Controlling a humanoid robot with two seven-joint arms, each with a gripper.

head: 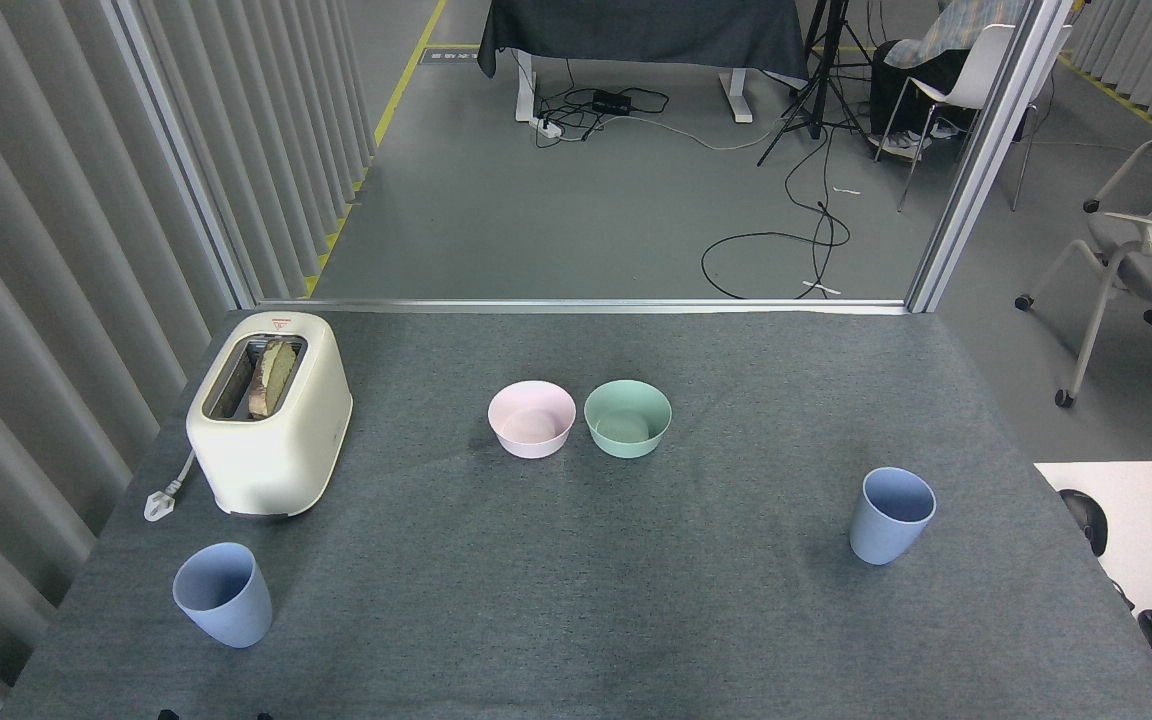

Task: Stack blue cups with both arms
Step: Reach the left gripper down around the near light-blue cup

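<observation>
1. Plainly, the two blue cups stand well apart: the left cup near the front left corner of the table, just in front of the toaster; the right cup toward the right edge. Both are upright, mouths open.
2. The left jaws stand open and hold nothing; the right arm does not show in the head view, so I cannot tell how wide its jaws stand or whether they hold anything; both cups sit free on the cloth.
3. Risk, as I judge it: the left cup is close to the toaster and the table edge, so a sideways reach could knock either.
4. A tapered cup tips easily if pinched high or off-centre.
5. The pink bowl and green bowl lie between the cups, in the likely carrying path.
</observation>
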